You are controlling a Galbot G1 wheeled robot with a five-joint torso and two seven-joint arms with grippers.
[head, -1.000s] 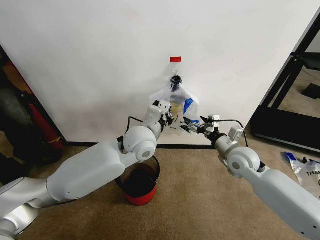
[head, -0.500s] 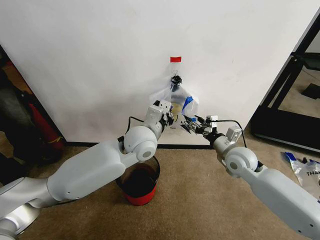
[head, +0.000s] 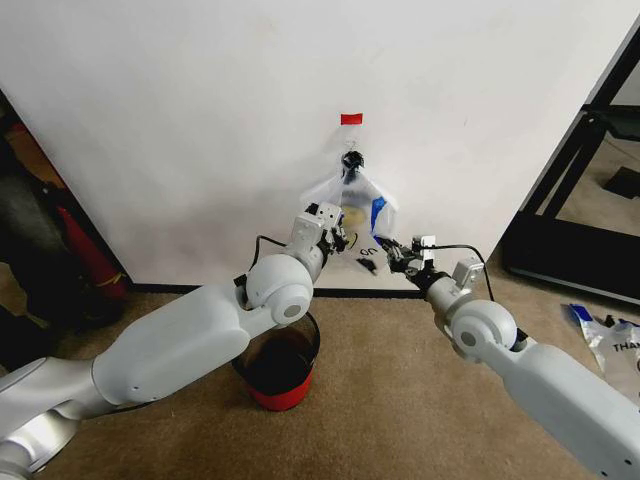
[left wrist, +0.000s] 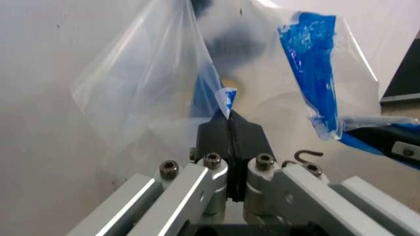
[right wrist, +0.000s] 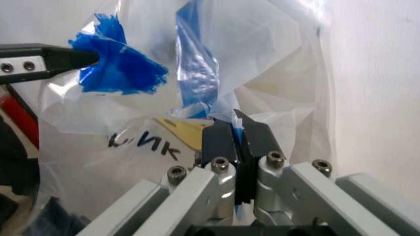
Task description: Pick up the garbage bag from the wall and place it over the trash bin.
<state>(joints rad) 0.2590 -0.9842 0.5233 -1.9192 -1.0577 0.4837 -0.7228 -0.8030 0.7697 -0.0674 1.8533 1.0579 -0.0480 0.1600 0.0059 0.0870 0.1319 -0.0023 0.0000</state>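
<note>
Both arms reach toward the wall (head: pixel 200 120), above the trash bin (head: pixel 280 385). The left gripper (left wrist: pixel 229 125) and right gripper (right wrist: pixel 239 132) each pinch the garbage bag (head: pixel 350 205) hanging below the black hook (head: pixel 351 159), fingers (left wrist: pixel 213 135) pressed together on plastic.

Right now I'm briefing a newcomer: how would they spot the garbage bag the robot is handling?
Find the white wall and its red tape strip. Just below hangs the garbage bag, see-through with blue edges, pinched by both the left gripper and right gripper.
</note>
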